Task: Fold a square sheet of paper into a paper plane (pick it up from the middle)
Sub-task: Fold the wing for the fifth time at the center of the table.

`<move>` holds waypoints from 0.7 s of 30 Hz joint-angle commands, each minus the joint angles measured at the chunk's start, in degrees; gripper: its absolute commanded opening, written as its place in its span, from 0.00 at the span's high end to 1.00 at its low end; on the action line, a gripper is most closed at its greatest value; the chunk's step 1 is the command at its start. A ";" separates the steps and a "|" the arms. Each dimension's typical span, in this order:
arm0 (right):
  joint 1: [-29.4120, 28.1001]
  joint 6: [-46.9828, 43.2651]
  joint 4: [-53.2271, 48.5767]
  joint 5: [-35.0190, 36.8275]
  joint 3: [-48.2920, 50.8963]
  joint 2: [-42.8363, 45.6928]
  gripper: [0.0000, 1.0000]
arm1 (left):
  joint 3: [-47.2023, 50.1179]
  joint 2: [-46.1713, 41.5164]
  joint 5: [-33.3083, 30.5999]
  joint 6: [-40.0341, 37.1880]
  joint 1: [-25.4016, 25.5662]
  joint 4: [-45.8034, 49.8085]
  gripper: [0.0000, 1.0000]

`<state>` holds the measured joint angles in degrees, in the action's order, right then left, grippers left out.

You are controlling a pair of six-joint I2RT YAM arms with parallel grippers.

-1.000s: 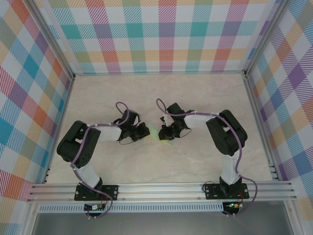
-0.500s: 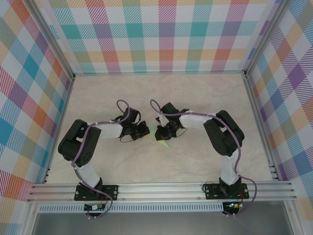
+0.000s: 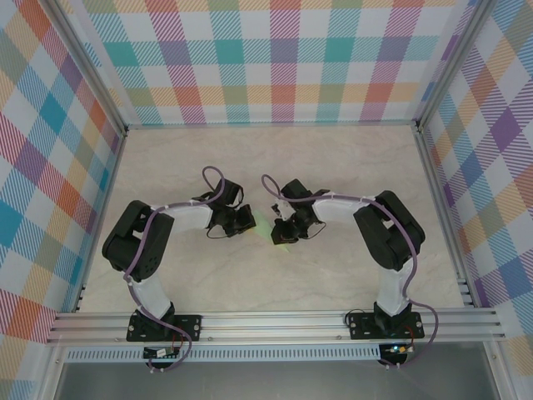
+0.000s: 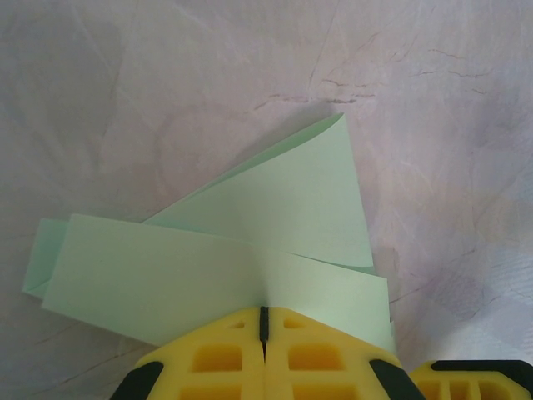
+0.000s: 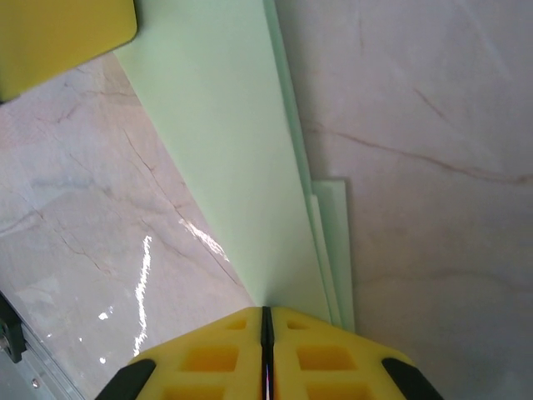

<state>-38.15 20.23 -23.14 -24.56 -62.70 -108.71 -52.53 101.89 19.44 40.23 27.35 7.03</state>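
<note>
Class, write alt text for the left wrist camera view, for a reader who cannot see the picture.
The yellow two-finger left gripper, at the bottom edge, is shut on a partly folded pale mint-green sheet of paper. One long band of the paper runs left and a pointed flap rises behind it, over a pale marbled table.

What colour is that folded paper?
The folded paper is plain pale mint green, clearest in the left wrist view.

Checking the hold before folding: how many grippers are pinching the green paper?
2. The left gripper is shut on the folded paper from the left, the right gripper from the right.
</note>
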 commanded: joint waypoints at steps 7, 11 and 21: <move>1.31 -0.38 -5.07 1.01 6.53 3.25 0.91 | 0.18 3.93 -8.14 -1.21 -0.11 7.00 0.97; 1.99 -0.19 -5.08 1.05 8.34 4.87 0.91 | -0.07 4.04 -8.48 -1.33 -0.11 7.50 0.97; 3.04 1.39 -4.26 2.22 13.12 7.60 0.92 | -0.49 4.28 -8.19 -1.55 -0.11 7.65 0.97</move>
<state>-35.90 20.60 -21.45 -25.06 -52.66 -101.60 -54.00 102.43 18.81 39.62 27.62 9.13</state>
